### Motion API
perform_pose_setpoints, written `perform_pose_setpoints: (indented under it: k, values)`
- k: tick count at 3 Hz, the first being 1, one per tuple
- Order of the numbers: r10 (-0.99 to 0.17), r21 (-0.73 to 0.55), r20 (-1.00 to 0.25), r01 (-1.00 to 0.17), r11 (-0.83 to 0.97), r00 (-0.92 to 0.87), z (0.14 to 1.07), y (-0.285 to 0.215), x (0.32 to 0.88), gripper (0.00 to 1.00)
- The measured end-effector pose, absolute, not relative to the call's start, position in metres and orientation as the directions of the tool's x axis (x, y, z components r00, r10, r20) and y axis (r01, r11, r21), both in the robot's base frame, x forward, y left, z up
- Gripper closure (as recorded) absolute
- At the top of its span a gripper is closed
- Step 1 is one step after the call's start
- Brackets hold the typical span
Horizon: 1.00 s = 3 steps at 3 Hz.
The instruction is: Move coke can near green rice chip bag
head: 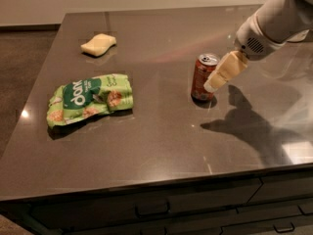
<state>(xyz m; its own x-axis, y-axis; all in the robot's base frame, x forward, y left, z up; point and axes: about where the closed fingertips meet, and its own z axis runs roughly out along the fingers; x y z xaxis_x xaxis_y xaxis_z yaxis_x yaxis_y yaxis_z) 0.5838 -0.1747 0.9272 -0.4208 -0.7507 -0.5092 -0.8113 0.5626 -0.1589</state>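
The coke can stands upright on the dark countertop, right of centre. The green rice chip bag lies flat at the left, well apart from the can. My gripper comes in from the upper right on a white arm. Its pale finger reaches the can's right side, touching or nearly touching it.
A pale yellow sponge lies at the back left of the counter. The counter's front edge runs along the bottom, with drawers below. The arm's shadow falls on the counter right of the can.
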Motion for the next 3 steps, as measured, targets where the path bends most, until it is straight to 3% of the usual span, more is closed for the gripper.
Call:
perform_pose_setpoints:
  k: [1, 2, 3]
  values:
    - [-0.726, -0.126, -0.540, -0.812, 0.569, -0.426, 0.915, -0.164, 0.592, 0.00]
    - [-0.711, -0.105, -0.562, -0.816, 0.569, -0.423, 0.907, -0.152, 0.598, 0.16]
    - [-0.705, -0.087, -0.577, -0.827, 0.555, -0.413, 0.904, -0.143, 0.600, 0.39]
